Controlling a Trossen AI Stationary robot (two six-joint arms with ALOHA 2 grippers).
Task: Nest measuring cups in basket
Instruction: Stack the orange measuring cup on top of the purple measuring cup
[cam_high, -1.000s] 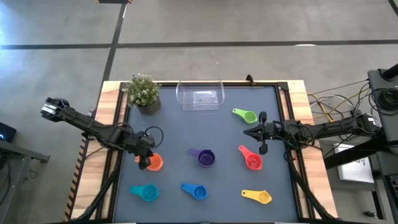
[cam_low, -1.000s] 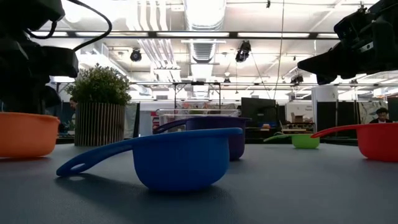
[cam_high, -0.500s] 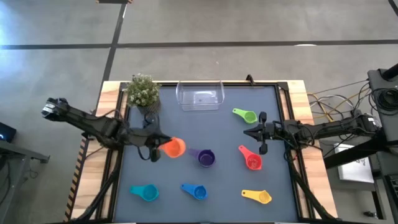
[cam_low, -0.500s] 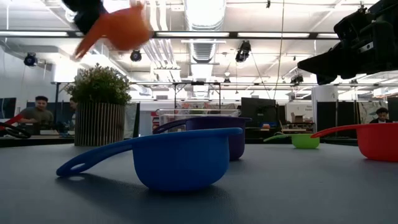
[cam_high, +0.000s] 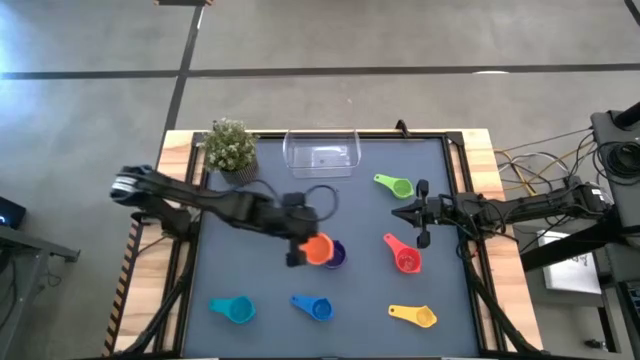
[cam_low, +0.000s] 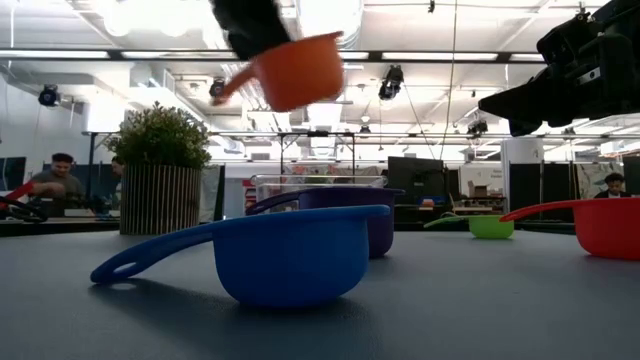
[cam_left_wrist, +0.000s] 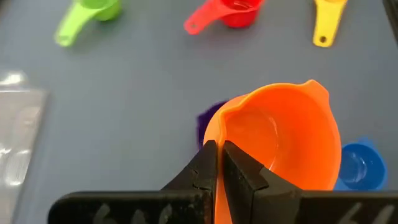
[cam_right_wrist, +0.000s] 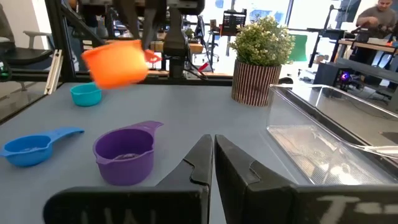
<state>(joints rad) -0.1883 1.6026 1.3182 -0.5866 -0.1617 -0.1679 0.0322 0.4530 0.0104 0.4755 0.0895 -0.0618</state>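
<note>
My left gripper (cam_high: 298, 247) is shut on the orange cup (cam_high: 317, 249) and holds it in the air over the purple cup (cam_high: 335, 255), which stands mid-table, partly hidden. The low view shows the orange cup (cam_low: 300, 70) high above the table. The clear basket (cam_high: 322, 153) sits at the far edge. The green (cam_high: 395, 185), red (cam_high: 405, 257), yellow (cam_high: 420, 317), blue (cam_high: 315, 308) and teal (cam_high: 235, 311) cups rest on their bases on the mat. My right gripper (cam_high: 400, 212) hovers shut between the green and red cups. My left gripper pinches the orange cup on its handle side, at the rim (cam_left_wrist: 214, 144); the fingers (cam_left_wrist: 239, 177) hide the exact spot. They come slanting down from the table's left. The cup is lifted clear, nearly upright, and its handle end (cam_low: 228, 90) sticks out below the gripper.
A potted plant (cam_high: 232, 148) stands at the far left corner beside the basket. Raised black rails frame the mat. Bare mat lies between the basket and the purple cup and at the left side. People sit in the room beyond the table.
My left gripper has lifted the orange cup off the mat's left part and carried it up and toward the table's right, still moving as it comes over the purple cup. The cup has stayed about upright in the hold.
</note>
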